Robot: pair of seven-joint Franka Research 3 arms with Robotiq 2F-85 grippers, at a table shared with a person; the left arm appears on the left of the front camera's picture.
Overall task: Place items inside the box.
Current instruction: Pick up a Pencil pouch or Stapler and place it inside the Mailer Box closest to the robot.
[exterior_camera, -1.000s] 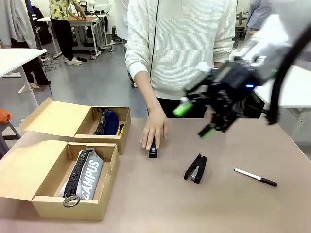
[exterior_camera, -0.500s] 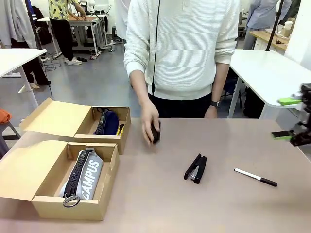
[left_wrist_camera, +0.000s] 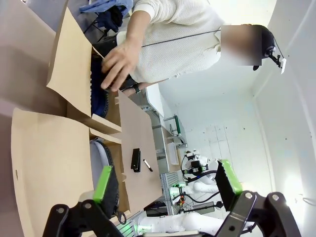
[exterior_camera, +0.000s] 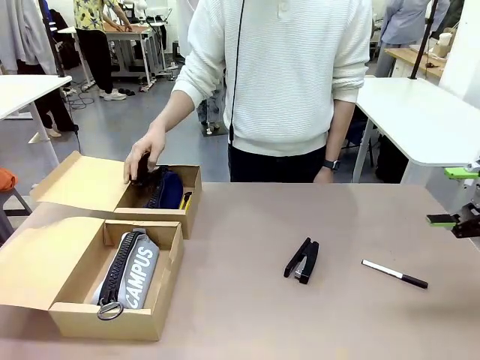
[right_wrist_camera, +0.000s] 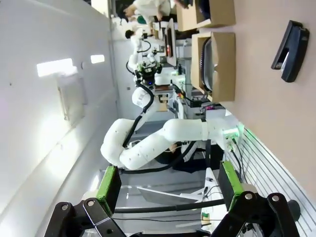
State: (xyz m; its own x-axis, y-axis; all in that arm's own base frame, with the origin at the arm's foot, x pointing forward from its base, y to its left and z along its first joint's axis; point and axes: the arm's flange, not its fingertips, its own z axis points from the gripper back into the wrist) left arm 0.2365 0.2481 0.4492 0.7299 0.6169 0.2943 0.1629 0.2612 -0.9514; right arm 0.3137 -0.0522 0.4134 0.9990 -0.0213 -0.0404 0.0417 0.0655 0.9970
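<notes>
The grey "CAMPUS" pouch (exterior_camera: 131, 274) lies inside the near, wider cardboard box (exterior_camera: 64, 319), whose flap lies open to the left. On the bare table right of centre rests the black stapler (exterior_camera: 301, 260), its jaws apart; it shows too in the right wrist view (right_wrist_camera: 291, 49) and small in the left wrist view (left_wrist_camera: 135, 160). My right gripper (exterior_camera: 457, 196) hangs open at the right table edge, well apart from the stapler, with nothing between its green pads (right_wrist_camera: 108, 190). My left gripper (left_wrist_camera: 165, 182) is open and empty above the box's flap (left_wrist_camera: 49, 158).
A narrower cardboard box (exterior_camera: 176, 214) stands behind the near one, holding a dark blue pouch (exterior_camera: 166, 189) and a yellow knife (exterior_camera: 186, 200). The person's hand (exterior_camera: 144, 159) holds a small dark thing over it. A black-and-white pen (exterior_camera: 394, 274) lies right of the stapler.
My right gripper pulled back from mid-table to the right edge. The person's hand lifted a small black thing off the table and carried it left to the far box.
</notes>
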